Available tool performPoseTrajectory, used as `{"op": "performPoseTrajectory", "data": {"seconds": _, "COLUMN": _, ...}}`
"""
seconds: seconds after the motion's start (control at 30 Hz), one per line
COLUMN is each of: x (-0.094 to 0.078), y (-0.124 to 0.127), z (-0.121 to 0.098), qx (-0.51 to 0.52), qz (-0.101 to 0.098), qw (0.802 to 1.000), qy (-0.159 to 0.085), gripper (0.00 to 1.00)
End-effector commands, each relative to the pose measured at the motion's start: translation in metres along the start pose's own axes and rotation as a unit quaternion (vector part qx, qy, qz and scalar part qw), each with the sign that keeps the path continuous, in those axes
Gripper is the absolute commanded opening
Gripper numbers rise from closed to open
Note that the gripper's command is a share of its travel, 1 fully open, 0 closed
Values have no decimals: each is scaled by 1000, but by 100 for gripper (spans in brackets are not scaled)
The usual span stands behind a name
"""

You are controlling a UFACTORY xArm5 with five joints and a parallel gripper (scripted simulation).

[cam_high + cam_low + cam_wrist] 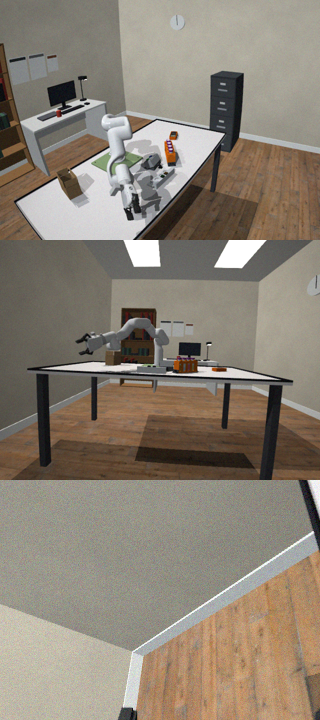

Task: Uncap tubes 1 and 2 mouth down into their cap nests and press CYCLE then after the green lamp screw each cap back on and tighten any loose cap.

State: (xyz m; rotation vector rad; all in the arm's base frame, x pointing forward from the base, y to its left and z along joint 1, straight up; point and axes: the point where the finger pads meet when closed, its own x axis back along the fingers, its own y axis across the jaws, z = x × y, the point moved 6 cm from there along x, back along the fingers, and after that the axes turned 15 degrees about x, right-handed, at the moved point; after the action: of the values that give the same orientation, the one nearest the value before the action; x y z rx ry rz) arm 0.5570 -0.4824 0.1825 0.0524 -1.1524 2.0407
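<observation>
Wide open and holding nothing, the gripper (132, 209) hangs in the air above the near part of the white table (64, 217), well away from the orange tube holder (169, 154). All four purple caps (169, 144) sit on their tubes. Just beside the holder lie the gray cap tray (161, 178) and the gray key box (151, 161). A brown cardboard box (69, 182) stands near the arm.
</observation>
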Motion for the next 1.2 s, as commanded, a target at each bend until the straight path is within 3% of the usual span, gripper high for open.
{"op": "performPoseTrajectory", "data": {"seconds": 0.0, "x": 0, "y": -2, "z": 2, "qx": 0, "qz": 2, "qw": 1000, "qy": 2, "gripper": 100}}
{"op": "performPoseTrajectory", "data": {"seconds": 0.53, "x": 0, "y": -2, "z": 2, "qx": 0, "qz": 2, "qw": 1000, "qy": 2, "gripper": 100}}
{"op": "performPoseTrajectory", "data": {"seconds": 0.57, "x": 0, "y": -2, "z": 2, "qx": 0, "qz": 2, "qw": 1000, "qy": 2, "gripper": 46}}
{"op": "performPoseTrajectory", "data": {"seconds": 1.17, "x": 0, "y": -2, "z": 2, "qx": 0, "qz": 2, "qw": 1000, "qy": 2, "gripper": 46}}
